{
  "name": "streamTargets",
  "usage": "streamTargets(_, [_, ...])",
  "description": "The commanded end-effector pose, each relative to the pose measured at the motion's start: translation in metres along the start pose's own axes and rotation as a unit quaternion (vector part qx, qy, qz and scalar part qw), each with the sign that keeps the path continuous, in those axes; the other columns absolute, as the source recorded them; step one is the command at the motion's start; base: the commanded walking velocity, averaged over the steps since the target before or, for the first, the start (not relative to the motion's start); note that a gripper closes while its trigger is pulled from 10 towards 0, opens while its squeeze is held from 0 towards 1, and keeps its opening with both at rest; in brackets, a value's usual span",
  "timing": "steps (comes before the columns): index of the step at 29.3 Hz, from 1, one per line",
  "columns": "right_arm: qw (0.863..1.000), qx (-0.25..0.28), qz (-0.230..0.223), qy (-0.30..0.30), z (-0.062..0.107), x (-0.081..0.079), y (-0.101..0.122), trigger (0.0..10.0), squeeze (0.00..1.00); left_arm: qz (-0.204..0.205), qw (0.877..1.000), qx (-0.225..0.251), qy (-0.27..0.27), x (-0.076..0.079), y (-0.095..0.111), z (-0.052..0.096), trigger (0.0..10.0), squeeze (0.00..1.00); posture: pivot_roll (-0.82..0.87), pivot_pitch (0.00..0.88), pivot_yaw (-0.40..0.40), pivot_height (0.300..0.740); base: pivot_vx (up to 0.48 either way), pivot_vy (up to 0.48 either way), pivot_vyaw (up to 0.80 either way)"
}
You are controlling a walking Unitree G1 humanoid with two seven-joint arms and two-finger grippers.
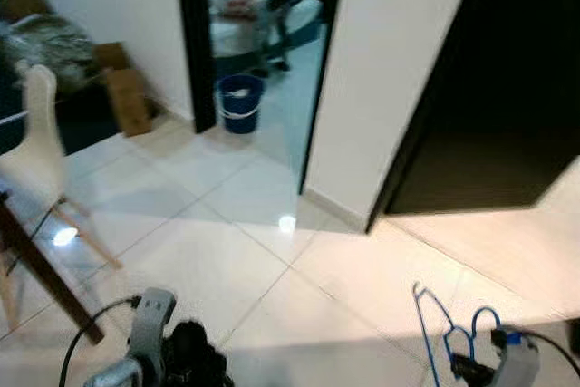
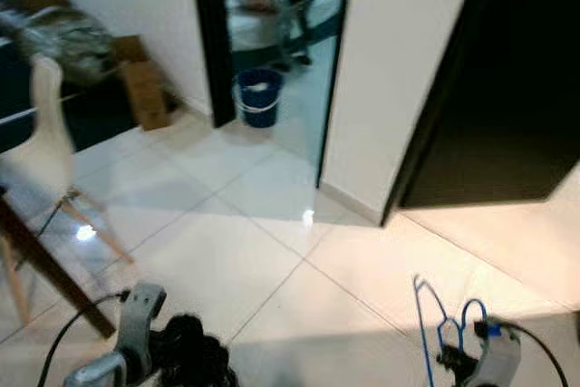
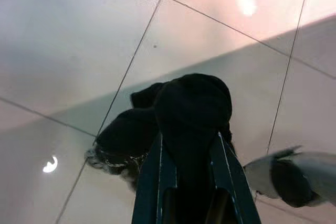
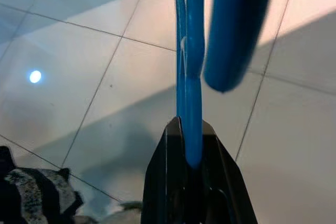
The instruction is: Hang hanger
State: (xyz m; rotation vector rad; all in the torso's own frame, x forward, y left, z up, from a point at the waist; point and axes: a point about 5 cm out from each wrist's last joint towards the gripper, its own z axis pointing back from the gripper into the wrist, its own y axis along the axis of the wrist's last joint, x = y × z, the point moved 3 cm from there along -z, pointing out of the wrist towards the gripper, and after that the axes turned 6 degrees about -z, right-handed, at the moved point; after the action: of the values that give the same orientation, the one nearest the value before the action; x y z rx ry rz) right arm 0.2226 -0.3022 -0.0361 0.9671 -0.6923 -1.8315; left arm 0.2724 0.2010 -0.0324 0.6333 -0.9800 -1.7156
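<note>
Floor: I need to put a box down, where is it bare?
The tiles are bare between the chair, the bucket and the white door. Crowded at the near edge: left gripper with dark cloth, right gripper with hanger.

Both grippers [image 4: 190,148] [image 3: 190,153] clamped, low.

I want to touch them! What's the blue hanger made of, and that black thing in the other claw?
The blue hanger looks like thin wire with a smooth, slightly shiny coating, probably plastic over metal; the right claw pinches it. The black thing looks like soft, matte cloth: it bunches in rounded folds in the left claw.
</note>
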Motion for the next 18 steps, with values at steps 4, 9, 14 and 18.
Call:
streamTargets(4, [1.0,0.007,0.003,-0.018,-0.006,0.001,0.006,10.0,0.0,-0.005,1.0,0.021,0.006,0.001,0.014,-0.009,10.0,0.0,-0.02,0.0,-0.001,0.74,0.0,0.0,-0.8])
streamTargets(9, [1.0,0.009,0.007,-0.024,-0.013,-0.003,0.014,10.0,0.0,-0.006,1.0,0.024,0.007,0.002,0.024,-0.017,10.0,0.0,-0.03,0.0,0.004,0.74,0.0,0.0,-0.8])
streamTargets(14, [0.999,0.012,0.012,-0.028,-0.021,-0.007,0.024,10.0,0.0,-0.007,0.999,0.034,0.013,0.004,0.035,-0.024,10.0,0.0,-0.03,0.0,-0.008,0.74,0.0,0.0,-0.8])
streamTargets(18, [0.999,0.012,0.016,-0.031,-0.023,-0.007,0.029,10.0,0.0,-0.007,0.999,0.043,0.02,0.004,0.042,-0.027,10.0,0.0,-0.02,0.0,-0.028,0.74,0.0,0.0,-0.8])
